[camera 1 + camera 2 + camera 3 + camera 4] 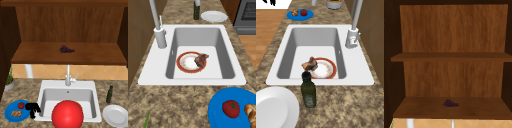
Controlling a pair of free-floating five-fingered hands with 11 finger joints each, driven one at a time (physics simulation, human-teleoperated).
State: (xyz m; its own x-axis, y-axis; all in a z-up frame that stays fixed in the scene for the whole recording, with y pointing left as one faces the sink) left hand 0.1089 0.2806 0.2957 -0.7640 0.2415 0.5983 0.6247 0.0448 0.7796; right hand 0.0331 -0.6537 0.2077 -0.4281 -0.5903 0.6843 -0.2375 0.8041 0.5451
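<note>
While my left hand [32, 108] hangs at the round blue plate's [11, 117] right edge, fingers curled downward and gripping nothing, I see the red tomato [21, 105] just beside it.

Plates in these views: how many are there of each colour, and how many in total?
Round blue plate on the counter, holding a tomato and a brown food: 1
Round white plate on the counter, beside the dark green glass bottle: 1
Round red-rimmed white plate in the white sink basin, with a brown food piece on its edge: 1
Total: 3
</note>
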